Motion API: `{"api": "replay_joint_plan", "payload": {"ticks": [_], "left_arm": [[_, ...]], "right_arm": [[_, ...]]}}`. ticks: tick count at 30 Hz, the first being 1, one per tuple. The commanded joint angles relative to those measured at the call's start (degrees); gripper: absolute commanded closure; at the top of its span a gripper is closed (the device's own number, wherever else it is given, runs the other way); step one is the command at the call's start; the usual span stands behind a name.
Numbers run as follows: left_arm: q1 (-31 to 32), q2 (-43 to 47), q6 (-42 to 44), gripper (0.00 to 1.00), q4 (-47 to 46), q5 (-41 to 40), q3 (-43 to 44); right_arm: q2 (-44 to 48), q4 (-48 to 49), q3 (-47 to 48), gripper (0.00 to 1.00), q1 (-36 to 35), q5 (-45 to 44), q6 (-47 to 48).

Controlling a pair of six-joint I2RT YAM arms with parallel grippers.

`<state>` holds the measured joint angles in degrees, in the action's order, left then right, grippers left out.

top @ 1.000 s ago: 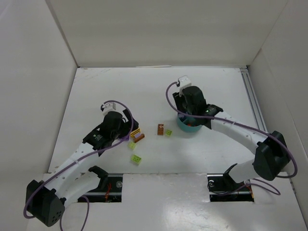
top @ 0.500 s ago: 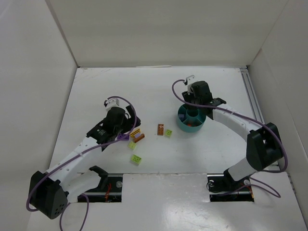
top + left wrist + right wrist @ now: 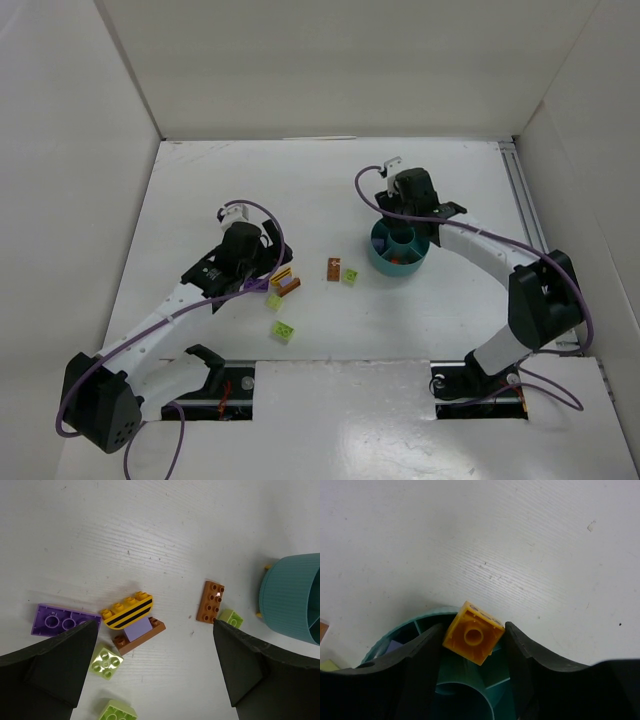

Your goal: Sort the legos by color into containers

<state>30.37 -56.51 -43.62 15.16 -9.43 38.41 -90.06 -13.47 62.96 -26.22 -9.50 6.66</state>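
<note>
Your right gripper (image 3: pixel 472 636) is opening around a yellow lego (image 3: pixel 474 639) at the far rim of the teal bowl (image 3: pixel 415 624), which sits right of the table's (image 3: pixel 250 180) middle. Your left gripper (image 3: pixel 155 645) hangs wide open and empty above loose legos nearer the front edge: a purple plate (image 3: pixel 62 621), a striped yellow piece (image 3: pixel 127 611) on a brown brick (image 3: pixel 142 634), an orange plate (image 3: pixel 210 602) and a lime green brick (image 3: pixel 107 662)
</note>
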Motion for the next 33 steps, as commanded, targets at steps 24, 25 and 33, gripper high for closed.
{"api": "replay_joint_plan", "payload": {"ticks": [24,25,33], "left_arm": [[-0.2,1.3,-2.5,0.0,0.9,1.8,0.9],[-0.2,1.8,-2.5,0.0,0.4,1.8,0.3],[-0.2,3.0,-2.5,0.0,0.4,2.3,-0.3]], "right_arm": [[3.2,1.9,3.5,0.41,-0.7,-1.8,0.6],[2.2,2.4,4.1,0.41,-0.7,-1.8,0.6],[-0.3,2.9,4.6,0.56,-0.7,-0.4,-0.1]]}}
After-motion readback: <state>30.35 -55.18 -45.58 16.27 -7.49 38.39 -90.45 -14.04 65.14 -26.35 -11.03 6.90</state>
